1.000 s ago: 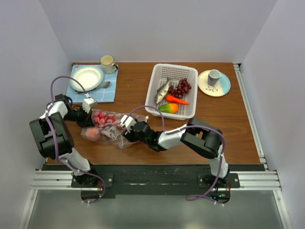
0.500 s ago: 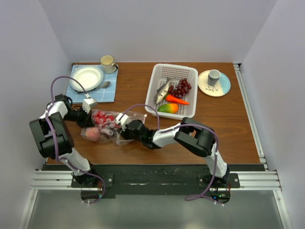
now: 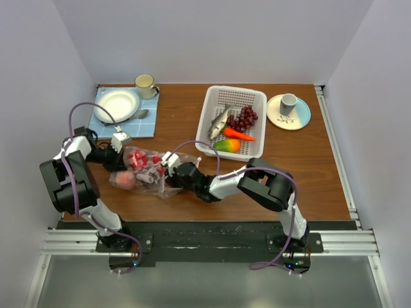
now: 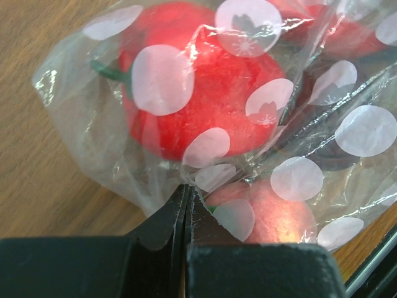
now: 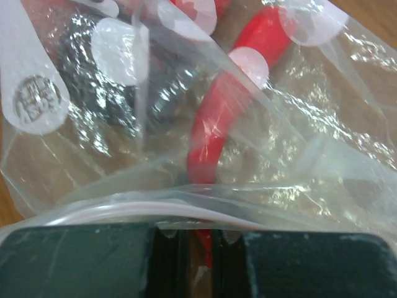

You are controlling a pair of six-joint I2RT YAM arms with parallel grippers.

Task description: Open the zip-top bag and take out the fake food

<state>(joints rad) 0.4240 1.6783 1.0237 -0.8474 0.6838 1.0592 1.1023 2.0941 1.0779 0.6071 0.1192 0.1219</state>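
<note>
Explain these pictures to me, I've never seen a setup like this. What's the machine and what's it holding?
Two robot arms are bolted at the near edge of a wooden table. The wide picture looks down from above and behind them; the two close-ups come from a camera on each wrist. Each arm ends in a two-finger tool. The left tool pinches the clear, dotted zip-top bag, which holds toy food: round red fruit and a red chili, its tip pinched by the right tool at the bag's mouth. Farther back, a white basket holds a toy fish, grapes, a carrot and a mango. A plate and mug sit far left, a cup on a saucer far right.
</note>
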